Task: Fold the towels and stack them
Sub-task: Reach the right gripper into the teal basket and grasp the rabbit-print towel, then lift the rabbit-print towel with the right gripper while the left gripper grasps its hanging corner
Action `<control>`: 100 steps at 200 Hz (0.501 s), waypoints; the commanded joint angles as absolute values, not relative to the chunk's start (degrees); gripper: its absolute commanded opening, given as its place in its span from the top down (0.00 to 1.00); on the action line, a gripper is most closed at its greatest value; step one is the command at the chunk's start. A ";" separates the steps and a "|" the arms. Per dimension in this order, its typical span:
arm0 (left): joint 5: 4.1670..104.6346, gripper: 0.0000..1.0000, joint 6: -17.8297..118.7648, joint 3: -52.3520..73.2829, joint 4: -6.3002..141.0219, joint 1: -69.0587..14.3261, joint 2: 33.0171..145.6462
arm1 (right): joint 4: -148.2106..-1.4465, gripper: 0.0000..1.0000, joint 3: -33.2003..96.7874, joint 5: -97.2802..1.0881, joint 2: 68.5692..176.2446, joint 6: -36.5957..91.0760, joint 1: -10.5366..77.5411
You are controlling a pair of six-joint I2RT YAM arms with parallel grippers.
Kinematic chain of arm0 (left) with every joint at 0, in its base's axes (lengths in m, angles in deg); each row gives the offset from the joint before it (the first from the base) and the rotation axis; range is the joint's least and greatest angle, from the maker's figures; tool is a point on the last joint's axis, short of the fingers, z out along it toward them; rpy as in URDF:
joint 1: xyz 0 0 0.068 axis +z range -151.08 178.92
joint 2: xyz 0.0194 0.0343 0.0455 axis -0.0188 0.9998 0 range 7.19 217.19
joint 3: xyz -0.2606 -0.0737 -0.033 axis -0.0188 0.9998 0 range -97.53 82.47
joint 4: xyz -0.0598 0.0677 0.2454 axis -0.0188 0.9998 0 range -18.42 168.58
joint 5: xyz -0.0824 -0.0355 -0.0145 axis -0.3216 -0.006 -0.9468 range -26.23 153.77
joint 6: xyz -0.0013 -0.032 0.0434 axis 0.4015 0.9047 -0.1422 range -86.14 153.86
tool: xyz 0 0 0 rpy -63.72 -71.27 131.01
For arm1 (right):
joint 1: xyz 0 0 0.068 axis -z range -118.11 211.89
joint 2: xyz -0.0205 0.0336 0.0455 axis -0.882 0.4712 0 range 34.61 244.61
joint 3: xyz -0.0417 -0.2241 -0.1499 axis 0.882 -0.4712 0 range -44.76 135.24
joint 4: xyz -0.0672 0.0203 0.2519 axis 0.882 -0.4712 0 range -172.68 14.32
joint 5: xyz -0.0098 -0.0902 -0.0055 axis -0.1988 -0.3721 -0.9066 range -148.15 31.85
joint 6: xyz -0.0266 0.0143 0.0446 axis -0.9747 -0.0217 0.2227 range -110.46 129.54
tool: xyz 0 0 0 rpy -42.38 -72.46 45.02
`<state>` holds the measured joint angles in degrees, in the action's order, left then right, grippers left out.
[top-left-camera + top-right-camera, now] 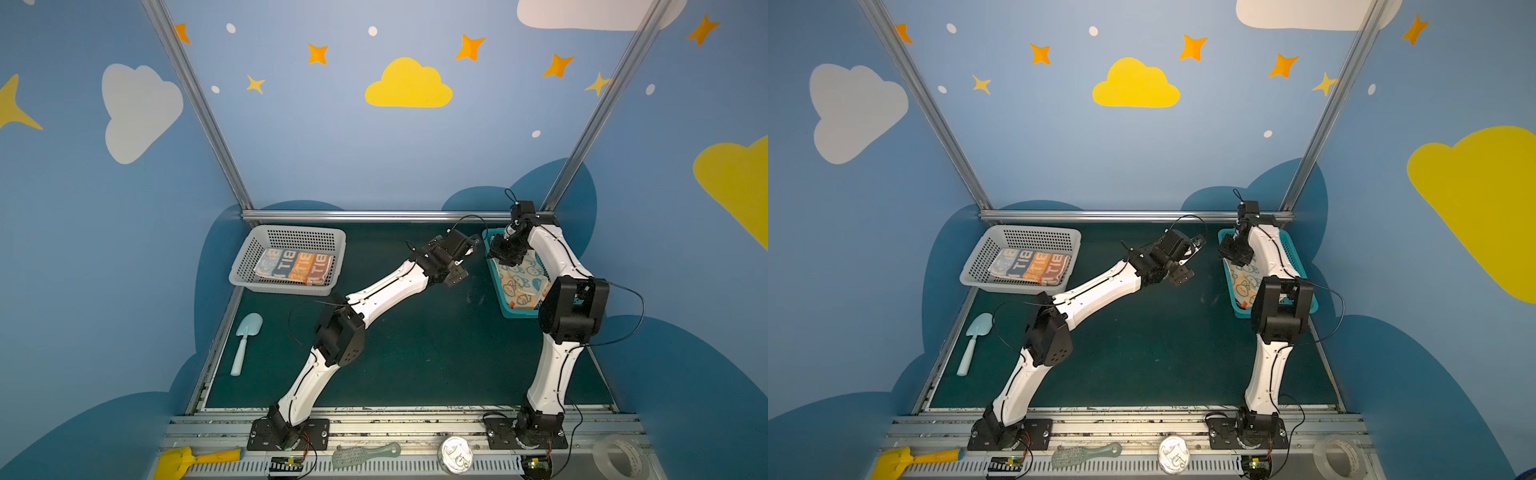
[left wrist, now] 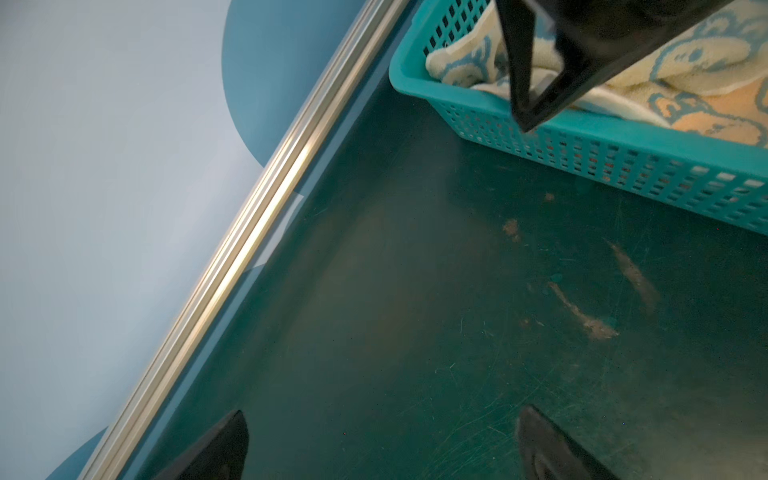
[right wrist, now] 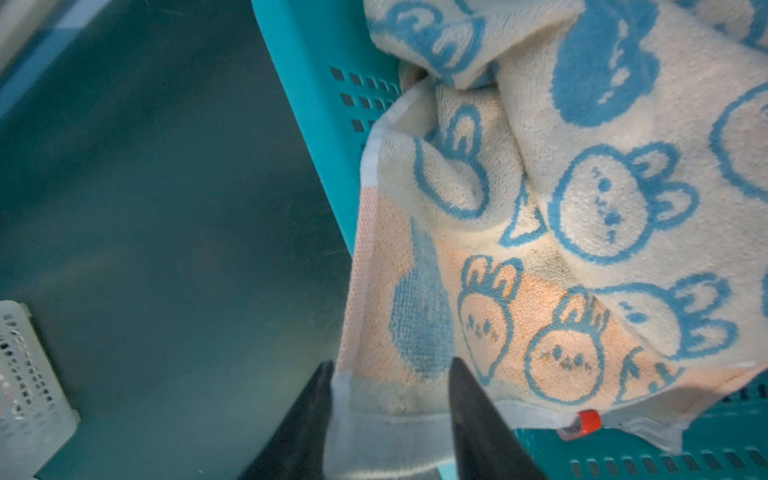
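A folded striped towel (image 1: 293, 268) lettered in blue, orange and cream lies in the grey basket (image 1: 291, 237) at the back left. Crumpled rabbit-print towel cloth (image 3: 582, 208), cream and orange with blue rabbits, fills the teal basket (image 1: 505, 299) at the back right. My right gripper (image 3: 390, 374) reaches into that basket, closing on a hemmed corner of the cloth near its orange tag (image 3: 588, 422). Just left of the teal basket (image 2: 623, 166), my left gripper (image 2: 382, 419) hangs open over bare green mat, holding nothing. In both top views it shows at mid-back (image 1: 1190, 259).
A pale blue toy shovel (image 1: 247, 340) lies on the mat at the left. Along the front rail sit a yellow shovel (image 1: 187, 459), a green brush (image 1: 365, 455), a round tin (image 1: 455, 455) and a tape roll (image 1: 621, 457). An aluminium bar (image 1: 374, 215) borders the back.
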<state>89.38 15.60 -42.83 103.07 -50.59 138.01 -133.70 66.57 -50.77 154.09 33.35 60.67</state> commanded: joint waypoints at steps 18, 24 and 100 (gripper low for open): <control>89.79 0.00 16.76 -41.14 103.50 -50.43 136.13 | -137.03 0.84 67.91 -50.59 154.15 33.59 60.52; 89.72 0.00 17.00 -41.19 103.49 -50.46 135.97 | -137.10 0.90 67.78 -50.67 153.97 33.70 60.53; 92.26 0.00 19.49 -40.51 103.41 -49.51 131.09 | -145.90 1.00 81.45 -51.80 149.59 32.38 58.68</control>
<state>90.25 17.74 -40.62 103.39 -50.40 136.37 -140.47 75.18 -51.21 153.87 33.44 60.10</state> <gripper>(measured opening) 0.996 0.055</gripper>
